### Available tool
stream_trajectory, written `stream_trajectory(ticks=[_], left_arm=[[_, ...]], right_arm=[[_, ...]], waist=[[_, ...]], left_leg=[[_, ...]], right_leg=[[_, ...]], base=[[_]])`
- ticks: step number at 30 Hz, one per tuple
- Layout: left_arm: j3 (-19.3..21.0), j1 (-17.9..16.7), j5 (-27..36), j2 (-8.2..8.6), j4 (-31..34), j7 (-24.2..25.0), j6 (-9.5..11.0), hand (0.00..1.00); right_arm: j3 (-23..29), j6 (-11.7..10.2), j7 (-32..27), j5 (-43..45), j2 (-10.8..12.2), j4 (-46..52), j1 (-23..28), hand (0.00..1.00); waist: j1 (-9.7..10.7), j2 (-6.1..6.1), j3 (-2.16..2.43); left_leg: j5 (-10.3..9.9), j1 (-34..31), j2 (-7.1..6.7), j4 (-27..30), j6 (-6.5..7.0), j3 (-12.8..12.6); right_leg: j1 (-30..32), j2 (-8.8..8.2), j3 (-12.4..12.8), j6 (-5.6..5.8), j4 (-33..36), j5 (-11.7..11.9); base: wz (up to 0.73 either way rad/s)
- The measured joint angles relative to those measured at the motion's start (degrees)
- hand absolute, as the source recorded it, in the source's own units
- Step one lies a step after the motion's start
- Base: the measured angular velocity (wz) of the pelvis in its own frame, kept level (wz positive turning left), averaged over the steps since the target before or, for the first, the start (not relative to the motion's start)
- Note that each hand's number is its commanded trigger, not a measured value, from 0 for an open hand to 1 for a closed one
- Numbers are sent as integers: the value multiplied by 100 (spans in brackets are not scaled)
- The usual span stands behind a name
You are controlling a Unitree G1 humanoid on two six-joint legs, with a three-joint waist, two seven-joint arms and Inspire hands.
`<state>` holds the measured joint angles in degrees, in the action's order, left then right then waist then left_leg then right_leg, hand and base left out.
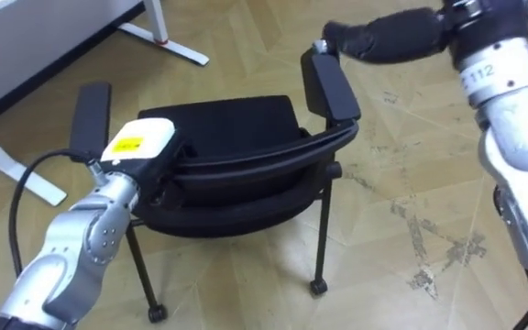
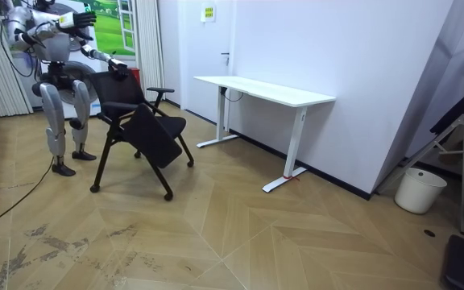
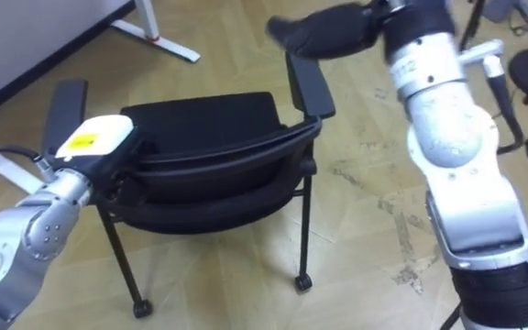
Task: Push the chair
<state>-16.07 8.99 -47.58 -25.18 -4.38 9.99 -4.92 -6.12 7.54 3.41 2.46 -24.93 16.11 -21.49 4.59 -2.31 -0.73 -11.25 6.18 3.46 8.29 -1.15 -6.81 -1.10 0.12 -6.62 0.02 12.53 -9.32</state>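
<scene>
While standing close behind the black chair, rests the left hand on the top left edge of the backrest, next to the left armrest. Keeps its fingers closed on the rim. Holds the right hand raised above the right armrest, fingers straight and spread, gripping nothing; in the room view, well clear of the chair.

Finds the chair on the wood floor, back toward the robot, seat facing away, castors down. Ahead, near the chair's front left, meets the white desk with its flat foot lying on the floor. Shows dark grey scuff marks on the boards to the right. Farther along the wall in the room view, places a white bucket well apart from chair and desk.
</scene>
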Motion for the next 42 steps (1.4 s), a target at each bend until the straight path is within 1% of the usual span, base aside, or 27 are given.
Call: stream_trajectory(ticks=[2, 4, 6, 10, 13, 15, 16, 17, 18, 19, 20, 21, 22, 23, 24, 26, 29, 32, 35, 36, 37, 42], left_arm=[[-5, 2, -60, 9, 2, 56, 57, 100], [-3, 31, -70, 4, 1, 120, 89, 100], [5, 87, -78, -19, -17, 178, 108, 100], [5, 112, -74, -32, -4, 205, 183, 98], [16, 202, -64, -43, -4, 384, 188, 97], [16, 293, -28, -57, -2, 568, 193, 98], [14, 311, -24, -56, -2, 599, 202, 98], [8, 347, -24, -56, -10, 648, 214, 98], [28, 354, -29, -136, 2, 694, 249, 98], [59, 353, -37, -219, 41, 721, 272, 98], [199, 354, -46, -344, 154, 795, 308, 98], [241, 394, -98, -248, 36, 795, 323, 97], [241, 442, -82, -244, -34, 809, 342, 97], [241, 505, -74, -242, -78, 862, 361, 97], [241, 514, -85, -225, -73, 859, 366, 97], [232, 519, -124, -198, -62, 869, 368, 97], [239, 515, -146, -180, -84, 916, 353, 97], [240, 500, -140, -128, -95, 949, 307, 97], [240, 500, -140, -49, -128, 964, 289, 97], [240, 500, -140, -43, -129, 976, 286, 97], [241, 500, -141, -33, -129, 1003, 277, 97], [277, 501, -131, -25, -184, 1016, 245, 97]], right_arm=[[-17, -1, 274, 316, -3, -17, 0, 0], [-22, -6, 547, 538, -5, -81, -28, 0], [-92, -8, 937, 727, -10, -476, -245, 0], [-166, 0, 1436, 957, -57, -916, -334, 0], [-259, 2, 1914, 983, -174, -1262, -461, 0], [-417, 4, 2273, 1124, -305, -1415, -594, 0], [-443, 3, 2362, 1151, -316, -1444, -620, 0], [-508, -1, 2510, 1172, -323, -1547, -672, 0], [-620, -10, 2649, 1320, -311, -1597, -667, 0], [-666, -26, 2738, 1431, -305, -1588, -670, 0], [-700, -60, 2915, 1520, -351, -1561, -715, 0], [-709, -53, 3054, 1665, -427, -1575, -707, 0], [-716, -52, 3122, 1757, -432, -1594, -707, 0], [-718, -53, 3263, 1971, -465, -1596, -708, 0], [-718, -52, 3438, 2249, -478, -1597, -708, 0], [-719, -48, 3741, 2525, -480, -1595, -708, 0], [-718, -49, 4164, 2794, -480, -1590, -707, 0], [-718, -46, 4458, 2887, -480, -1590, -703, 0], [-720, -44, 4764, 2932, -465, -1589, -698, 0], [-720, -44, 4809, 2937, -462, -1589, -696, 0], [-719, -42, 4886, 2935, -462, -1583, -667, 0], [-725, -38, 5134, 2906, -457, -1559, -627, 0]], waist=[[-3, -34, 7], [-15, -55, 10], [-18, -70, 10], [-35, -80, 17], [-50, -94, 21], [-77, -100, 20], [-82, -100, 20], [-92, -81, 6], [-132, -30, -54], [-150, -84, -41], [-177, -314, -29], [-145, -224, -16], [-125, -217, -16], [-115, -218, -16], [-94, -215, -17], [-91, -203, -16], [-65, -202, -16], [-22, -166, -16], [-36, -105, -14], [-42, -98, -13], [-55, -91, -10], [-40, -73, -12]], left_leg=[[0, 13, 0, -1, 0, 86], [0, 29, -3, -2, 0, 87], [0, 35, -6, -2, 0, 97], [0, 37, -6, 0, 0, 145], [0, 22, -11, 46, 0, 220], [0, 22, -11, 46, 0, 247], [2, 55, -5, 40, 3, 274], [20, 133, 59, -4, 13, 539], [22, 212, 244, -23, 9, 992], [13, 169, 277, 21, -5, 1075], [-85, 53, 169, 138, -142, 1040], [-236, 64, 206, 144, -231, 990], [-222, 58, 201, 129, -248, 936], [-208, 16, 188, 105, -252, 846], [-197, 14, 189, 84, -243, 796], [-196, 48, 173, 95, -236, 716], [-197, 55, 124, 133, -235, 706], [-197, 54, 101, 146, -235, 697], [-196, 61, 92, 140, -234, 671], [-196, 63, 91, 139, -234, 659], [-196, 69, 88, 132, -234, 628], [-196, 69, 89, 130, -234, 594]], right_leg=[[-64, -2, -20, 0, -11, 0], [-88, -10, -80, 0, -15, 0], [-86, -22, -153, 0, -15, 0], [-91, -24, -151, 0, 2, 0], [-105, -33, -140, -1, 17, 1], [-125, -33, -140, -1, 40, 1], [-111, -28, -143, -1, 82, 0], [97, 5, -183, -27, 517, -36], [476, 306, 59, -233, 693, -287], [557, 420, 245, -374, 281, -156], [658, 367, 117, -575, -289, 630], [631, 392, -78, -514, -182, 600], [622, 390, -82, -514, -171, 600], [619, 387, -25, -514, -176, 600], [626, 397, 9, -513, -180, 599], [629, 408, -2, -506, -181, 596], [604, 352, -97, -500, -181, 601], [589, 324, -110, -500, -178, 601], [590, 317, -142, -493, -175, 597], [591, 318, -138, -489, -172, 595], [591, 316, -135, -462, -170, 578], [596, 321, -131, -460, -169, 576]], base=[[9], [9], [6], [6], [1], [4], [0], [-22], [-28], [-15], [24], [35], [31], [13], [7], [-5], [-6], [1], [1], [-3], [-4], [-1]])
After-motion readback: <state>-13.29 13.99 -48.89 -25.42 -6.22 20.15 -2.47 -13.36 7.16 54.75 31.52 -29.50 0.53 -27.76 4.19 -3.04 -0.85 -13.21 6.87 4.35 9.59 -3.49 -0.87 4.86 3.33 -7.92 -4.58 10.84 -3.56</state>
